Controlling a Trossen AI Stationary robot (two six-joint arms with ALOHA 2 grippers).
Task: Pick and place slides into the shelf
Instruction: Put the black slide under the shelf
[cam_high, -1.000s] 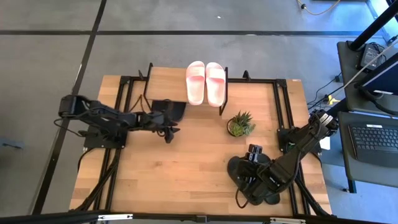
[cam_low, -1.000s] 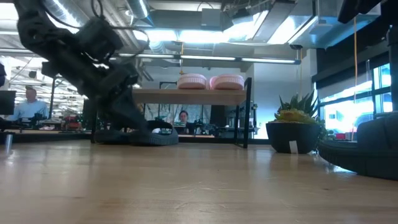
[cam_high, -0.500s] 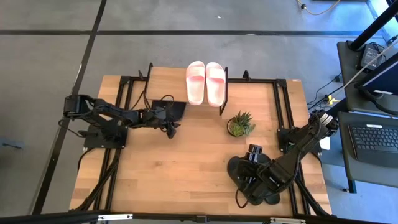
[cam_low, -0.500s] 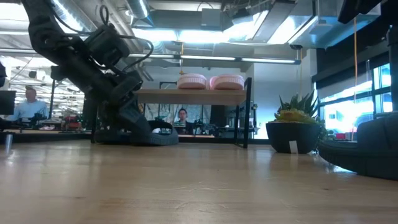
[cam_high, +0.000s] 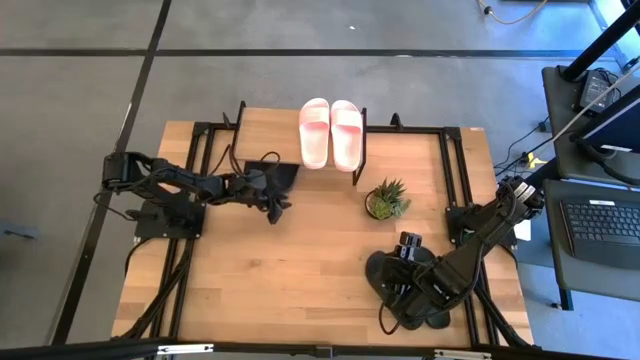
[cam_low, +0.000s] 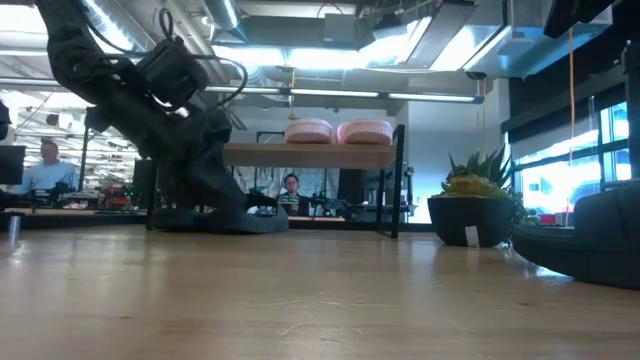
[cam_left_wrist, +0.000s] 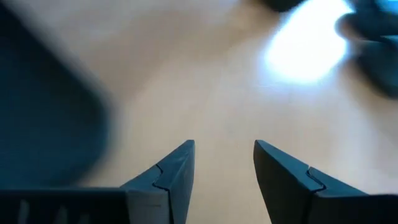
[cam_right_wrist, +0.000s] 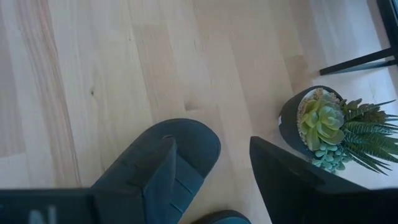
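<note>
The pale pink pair (cam_high: 331, 133) lies side by side on the shelf's plank top (cam_high: 265, 130), and shows from the side in the low view (cam_low: 338, 131). Two black slides lie side by side on the table, partly under the shelf (cam_low: 310, 154). My left gripper (cam_high: 277, 204) hangs open just at their near side, over bare wood (cam_left_wrist: 224, 146). More black slides (cam_high: 381, 276) lie near the table's near right corner, partly hidden under my right arm. My right gripper (cam_high: 408, 248) is open above one slide's rounded end (cam_right_wrist: 180, 146).
A small potted succulent (cam_high: 386, 200) stands between the shelf and my right arm, close ahead of the right gripper (cam_right_wrist: 323, 121). The table's middle and near left (cam_high: 250, 280) are bare wood. People sit at desks in the room behind (cam_low: 45, 165).
My left gripper has barely moved, and is still close to the black slides under the shelf. The slides themselves lie where they lay.
</note>
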